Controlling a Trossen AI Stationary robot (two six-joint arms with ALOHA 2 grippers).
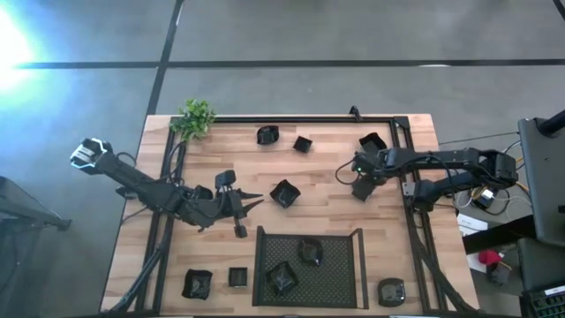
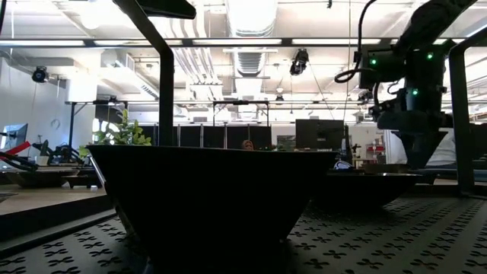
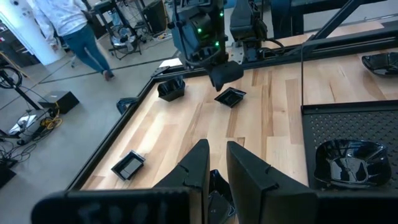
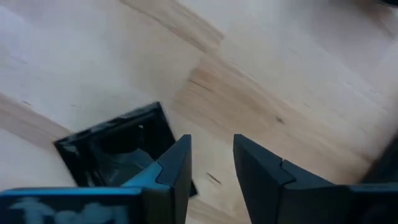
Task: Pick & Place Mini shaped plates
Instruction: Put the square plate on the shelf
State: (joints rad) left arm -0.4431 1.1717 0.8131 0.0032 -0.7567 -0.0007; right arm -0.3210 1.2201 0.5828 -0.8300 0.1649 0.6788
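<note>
Small glossy black plates lie scattered on the wooden table (image 1: 212, 247). My right gripper (image 1: 363, 179) points down, open, close over a square plate (image 1: 362, 190) right of centre. In the right wrist view that plate (image 4: 115, 149) lies to one side of the fingers, its edge under one finger (image 4: 177, 165), with bare wood in the gap. My left gripper (image 1: 254, 201) hovers left of centre, fingers a little apart with nothing between them, its tips short of another plate (image 1: 284, 193). That plate (image 3: 217, 186) shows under the fingers in the left wrist view.
A black mesh tray (image 1: 340, 274) at the near edge holds two plates (image 1: 309, 252) (image 1: 282, 276). More plates lie at the far side (image 1: 267, 135) (image 1: 303, 143) (image 1: 372, 142) and near edge (image 1: 196, 283) (image 1: 391, 291). A green plant (image 1: 194, 117) stands far left. A person (image 3: 74, 31) walks beyond the table.
</note>
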